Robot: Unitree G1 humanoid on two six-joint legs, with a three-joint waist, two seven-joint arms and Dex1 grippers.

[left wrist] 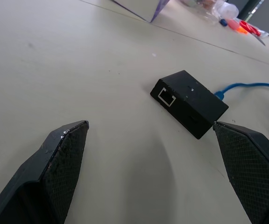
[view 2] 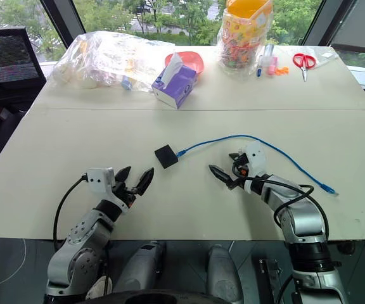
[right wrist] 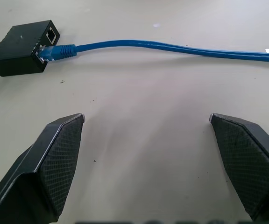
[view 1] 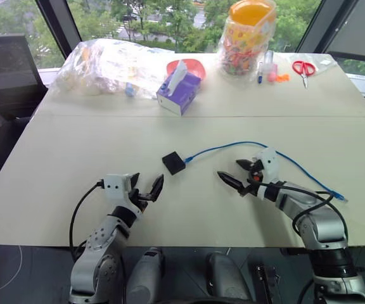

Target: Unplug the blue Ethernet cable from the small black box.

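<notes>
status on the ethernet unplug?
Both grippers open, empty: left gripper, right gripper. Blue Ethernet cable plugged into small black box, box lying between the grippers. Nothing blocking the approach.

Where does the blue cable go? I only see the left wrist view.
Observer: It curves behind the right gripper and its free end lies loose near the table's right edge.
Operator: Is it still plugged in?
Observer: Yes, the cable's plug sits in the box, beside a second, empty port.
Operator: Is the other gripper holding it?
Observer: No, its jaws are open, just short of the cable.
</notes>
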